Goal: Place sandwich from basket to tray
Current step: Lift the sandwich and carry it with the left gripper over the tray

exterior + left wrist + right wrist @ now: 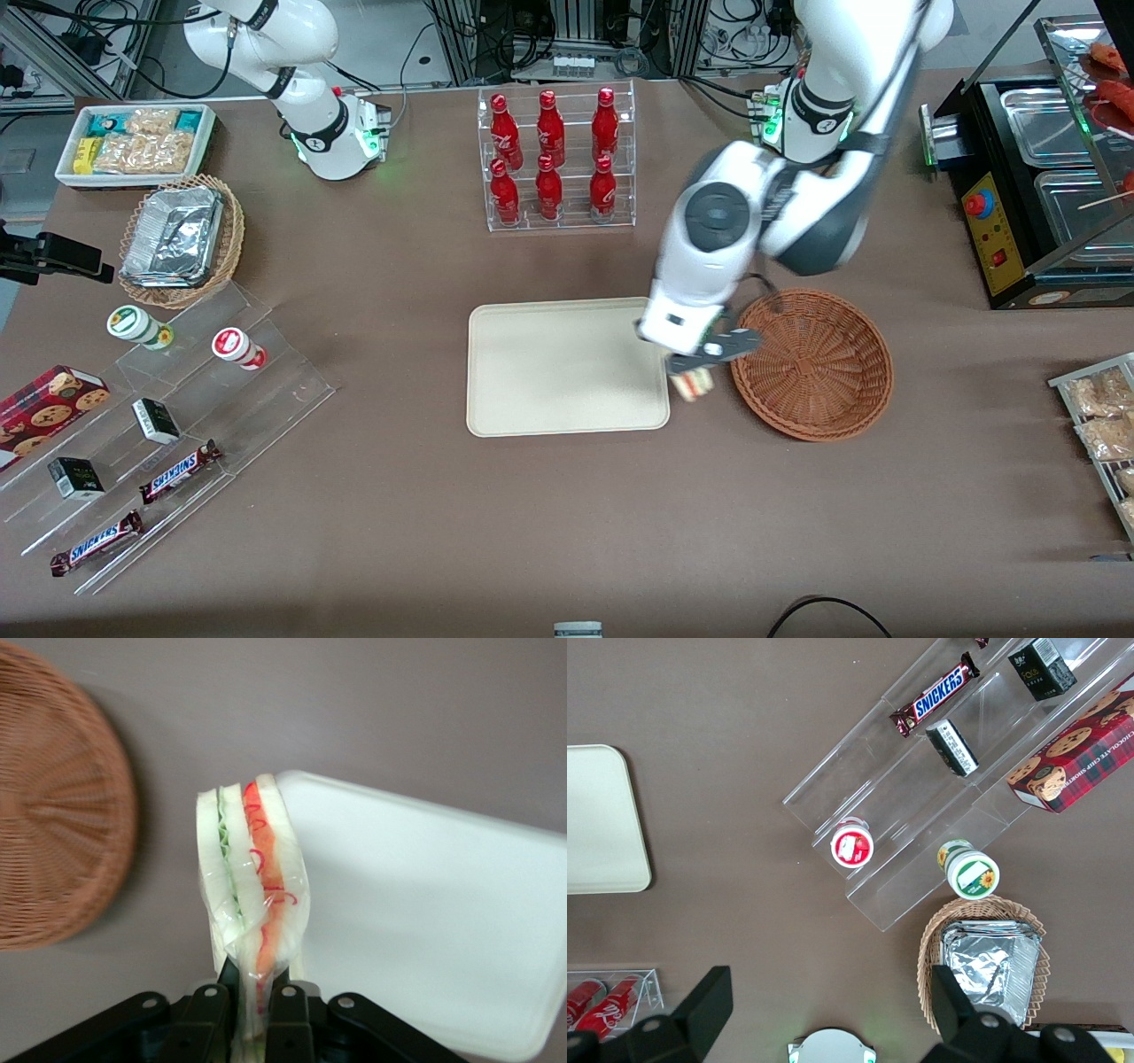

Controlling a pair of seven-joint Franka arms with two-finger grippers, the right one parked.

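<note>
My left gripper [693, 370] hangs over the strip of table between the basket [815, 363] and the tray [567, 366], shut on the sandwich [692, 383]. In the left wrist view the sandwich [252, 870] is a clear-wrapped white wedge with green and orange-red layers, pinched at its narrow end between the black fingers [209, 1010] of the gripper [251, 1005]. It hangs in the air above the tray's [425, 912] corner. The reddish-brown wicker basket [53, 815] lies beside it and holds nothing that I can see.
An acrylic rack of red bottles [554, 159] stands farther from the front camera than the tray. Toward the parked arm's end are a tan foil-packet basket [182, 239], a white snack bin [135, 143] and clear tiered shelves [177, 416]. A food warmer [1036, 177] stands toward the working arm's end.
</note>
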